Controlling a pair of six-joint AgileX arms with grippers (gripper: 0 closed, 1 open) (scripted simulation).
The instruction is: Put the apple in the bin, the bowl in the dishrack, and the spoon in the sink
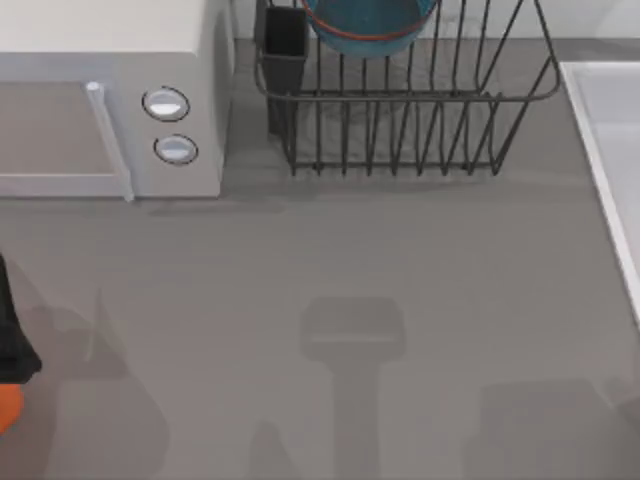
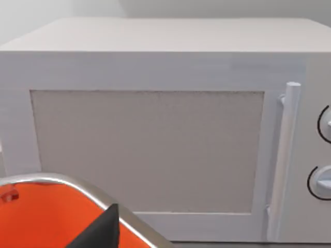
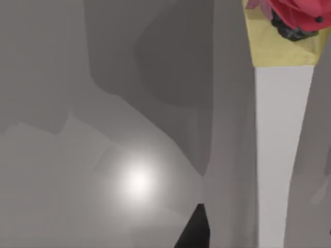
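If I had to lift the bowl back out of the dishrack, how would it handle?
The bowl looks glazed, so probably slippery and breakable. It sits among the dishrack's upright tines, so it may snag or rock if dragged sideways; lifting straight up seems safer.

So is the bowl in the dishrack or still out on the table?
In. The top view shows the blue bowl sitting inside the black wire dishrack, behind its tines.

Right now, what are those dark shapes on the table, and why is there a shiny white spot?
Top view: soft grey shadows lie on the bare table, one a boxy head on a stalk. Right wrist view: a round white glare spot glows on the grey surface, with overlapping shadows above it. Left wrist view: the microwave is evenly lit.
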